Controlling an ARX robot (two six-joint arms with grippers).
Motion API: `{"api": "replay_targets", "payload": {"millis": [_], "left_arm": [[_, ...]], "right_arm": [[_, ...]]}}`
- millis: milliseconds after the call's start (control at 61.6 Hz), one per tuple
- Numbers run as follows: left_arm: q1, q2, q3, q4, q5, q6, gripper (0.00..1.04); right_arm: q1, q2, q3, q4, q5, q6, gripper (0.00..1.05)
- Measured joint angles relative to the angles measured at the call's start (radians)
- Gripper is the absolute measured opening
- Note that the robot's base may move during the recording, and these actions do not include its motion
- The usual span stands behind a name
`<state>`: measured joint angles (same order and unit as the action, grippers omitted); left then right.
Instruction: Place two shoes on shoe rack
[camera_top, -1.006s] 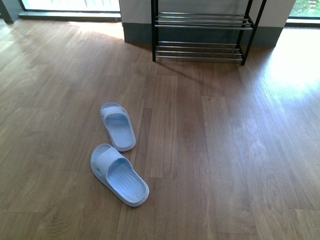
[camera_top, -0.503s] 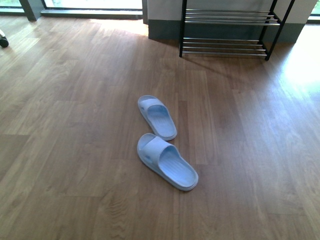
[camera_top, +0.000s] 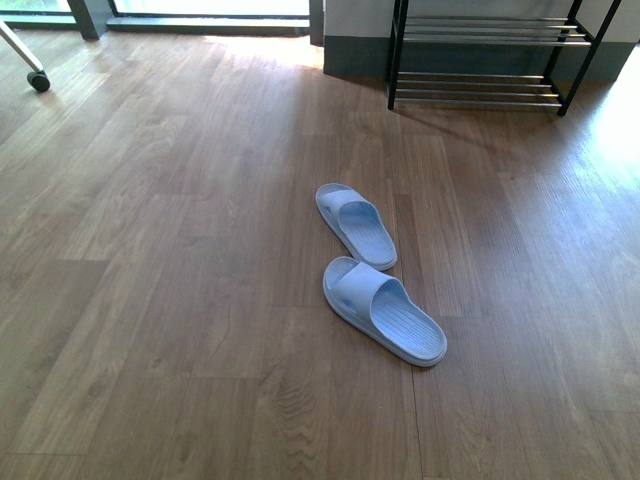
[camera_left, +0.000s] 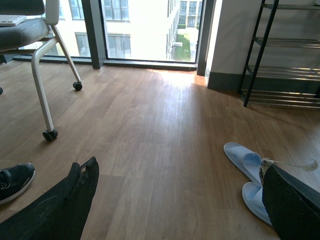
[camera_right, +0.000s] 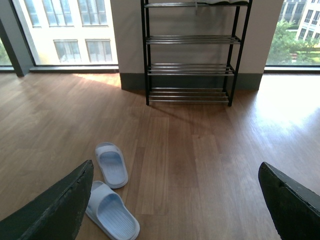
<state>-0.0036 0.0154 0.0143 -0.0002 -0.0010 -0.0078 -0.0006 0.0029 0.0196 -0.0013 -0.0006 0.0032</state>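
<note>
The two shoes are light blue slide sandals lying on the wood floor. One (camera_top: 357, 225) lies farther off, the other (camera_top: 385, 312) nearer, toes angled apart and almost touching. The black shoe rack (camera_top: 480, 98) with silver bars stands against the wall at the back right, its lower tiers bare but something lying on the highest tier in view. Neither arm shows in the front view. My left gripper (camera_left: 180, 200) is open above the floor, with the slides (camera_left: 242, 160) beside one finger. My right gripper (camera_right: 175, 200) is open too, the slides (camera_right: 112, 165) near one finger and the rack (camera_right: 190, 67) straight ahead.
A white-legged office chair (camera_left: 42, 75) on castors stands near the window, and one castor (camera_top: 38, 80) shows at the back left. A dark shoe (camera_left: 12, 180) lies by my left gripper's finger. Floor-length windows flank the wall behind the rack.
The front view has swung left: the slides and the rack sit further right in the picture than before, and a chair castor has come into view. The slides keep their places relative to each other.
</note>
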Motion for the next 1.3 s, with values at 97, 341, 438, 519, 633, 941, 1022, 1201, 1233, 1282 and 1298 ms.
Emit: {"api": "replay_targets", "payload": {"millis": [97, 341, 438, 519, 633, 941, 1022, 1201, 1233, 1282, 1298], "left_arm": [[0.000, 0.000, 0.000, 0.000, 0.000, 0.000, 0.95], [0.000, 0.000, 0.000, 0.000, 0.000, 0.000, 0.95], [0.000, 0.000, 0.000, 0.000, 0.000, 0.000, 0.95], [0.000, 0.000, 0.000, 0.000, -0.001, 0.000, 0.95], [0.000, 0.000, 0.000, 0.000, 0.002, 0.000, 0.95], [0.000, 0.000, 0.000, 0.000, 0.001, 0.000, 0.95], [0.000, 0.000, 0.000, 0.000, 0.001, 0.000, 0.95], [0.000, 0.000, 0.000, 0.000, -0.002, 0.000, 0.95], [0.000, 0.000, 0.000, 0.000, -0.002, 0.000, 0.95], [0.000, 0.000, 0.000, 0.000, -0.002, 0.000, 0.95], [0.000, 0.000, 0.000, 0.000, -0.002, 0.000, 0.95]], "right_arm": [[0.000, 0.000, 0.000, 0.000, 0.000, 0.000, 0.96], [0.000, 0.000, 0.000, 0.000, 0.000, 0.000, 0.96], [0.000, 0.000, 0.000, 0.000, 0.000, 0.000, 0.96], [0.000, -0.001, 0.000, 0.000, 0.001, 0.000, 0.96], [0.000, -0.001, 0.000, 0.000, 0.003, 0.000, 0.96], [0.000, 0.000, 0.000, 0.000, 0.000, 0.000, 0.96], [0.000, -0.001, 0.000, 0.000, 0.000, 0.000, 0.96], [0.000, 0.000, 0.000, 0.000, -0.001, 0.000, 0.96], [0.000, 0.000, 0.000, 0.000, -0.001, 0.000, 0.96], [0.000, 0.000, 0.000, 0.000, -0.001, 0.000, 0.96], [0.000, 0.000, 0.000, 0.000, -0.001, 0.000, 0.96]]}}
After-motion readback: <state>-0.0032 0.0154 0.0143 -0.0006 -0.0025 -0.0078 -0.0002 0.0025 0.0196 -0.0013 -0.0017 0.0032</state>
